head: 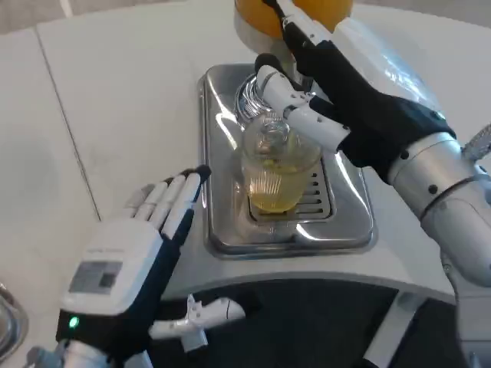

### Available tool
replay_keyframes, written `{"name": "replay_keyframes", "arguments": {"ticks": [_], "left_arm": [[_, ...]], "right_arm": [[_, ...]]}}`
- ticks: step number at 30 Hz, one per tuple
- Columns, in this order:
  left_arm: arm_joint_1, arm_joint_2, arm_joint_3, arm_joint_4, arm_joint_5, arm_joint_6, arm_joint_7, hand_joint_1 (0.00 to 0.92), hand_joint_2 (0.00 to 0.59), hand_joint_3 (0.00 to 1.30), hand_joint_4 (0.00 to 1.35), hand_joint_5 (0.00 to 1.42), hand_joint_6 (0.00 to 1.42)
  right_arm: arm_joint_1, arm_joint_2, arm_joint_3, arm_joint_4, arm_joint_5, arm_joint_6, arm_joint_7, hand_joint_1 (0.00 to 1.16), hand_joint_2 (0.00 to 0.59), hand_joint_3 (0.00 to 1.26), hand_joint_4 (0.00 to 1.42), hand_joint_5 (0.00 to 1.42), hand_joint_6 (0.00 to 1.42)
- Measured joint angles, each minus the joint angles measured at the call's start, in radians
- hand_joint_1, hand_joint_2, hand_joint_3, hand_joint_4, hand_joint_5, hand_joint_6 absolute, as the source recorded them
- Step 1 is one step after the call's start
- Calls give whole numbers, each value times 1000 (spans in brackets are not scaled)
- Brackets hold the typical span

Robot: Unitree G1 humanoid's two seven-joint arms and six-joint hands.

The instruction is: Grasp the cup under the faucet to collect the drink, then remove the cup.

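Note:
A clear ribbed cup (276, 172) with yellow drink in its lower part stands on the steel drip tray (219, 230), under the chrome faucet (252, 93) of the orange juice dispenser (257, 17). My right hand (337, 96) reaches in from the right; its fingers are at the faucet area, above the cup, and do not grip the cup. My left hand (142, 245) hovers just left of the tray with fingers held straight and together, thumb spread below, holding nothing.
The table's front edge (322, 276) runs just below the tray, with dark floor beyond. A seam (69, 138) in the white tabletop lies to the left. A metal rim (9, 326) shows at the bottom left corner.

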Motion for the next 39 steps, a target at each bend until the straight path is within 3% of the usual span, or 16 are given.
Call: {"name": "replay_keyframes", "arguments": {"ticks": [6, 26, 31, 39], "left_arm": [[-77, -3, -12, 46, 0, 19, 3, 3, 26, 0, 0, 54, 58], [-158, -11, -80, 139, -1, 39, 17, 5, 26, 0, 0, 54, 59], [-167, -11, -85, 155, -1, 39, 20, 5, 26, 0, 0, 54, 59], [-172, -10, -89, 160, -1, 39, 20, 5, 31, 0, 0, 48, 60]], "right_arm": [[0, 0, -2, -3, 2, 0, 5, 0, 586, 0, 0, 0, 0], [16, 6, -22, -36, 4, 21, 9, 0, 586, 0, 0, 0, 0], [61, 17, -45, -80, 3, 32, -12, 0, 586, 0, 0, 0, 0], [207, 83, -61, -172, -66, 37, -124, 0, 586, 0, 0, 0, 0]]}}
